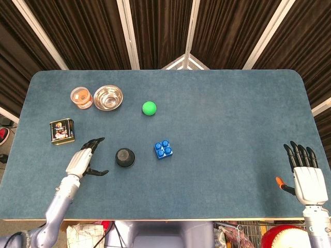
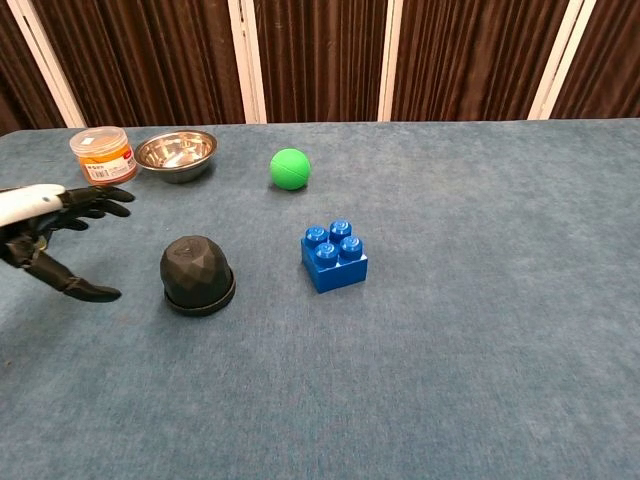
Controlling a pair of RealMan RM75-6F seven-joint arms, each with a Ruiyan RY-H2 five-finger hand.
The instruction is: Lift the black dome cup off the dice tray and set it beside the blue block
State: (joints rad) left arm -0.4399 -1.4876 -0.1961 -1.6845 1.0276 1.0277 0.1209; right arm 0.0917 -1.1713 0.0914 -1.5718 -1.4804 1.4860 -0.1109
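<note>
Fingers of the left hand (image 1: 83, 160) are spread wide, thumb set apart below them, and they hold nothing. The hand hovers just left of the black dome cup (image 1: 124, 157), near it but not touching; in the chest view the left hand (image 2: 45, 235) opens toward the cup (image 2: 196, 273), with a strip of bare table (image 1: 232, 119) between them. The cup sits on its dice tray (image 2: 200, 301), whose dark rim shows around its base. The blue block (image 1: 163, 150) stands to the cup's right, apart from it.

The right hand (image 1: 304, 173) is at the table's near right corner, well apart from everything, fingers straight and apart, empty. An orange piece (image 1: 280, 182) shows by its thumb side.

Further back on the left stand a clear-lidded jar (image 1: 81, 97) and a steel bowl (image 1: 108, 97) just beside each other, a green ball (image 1: 149, 108) to their right, and a small tin (image 1: 62, 130) near the left hand.
</note>
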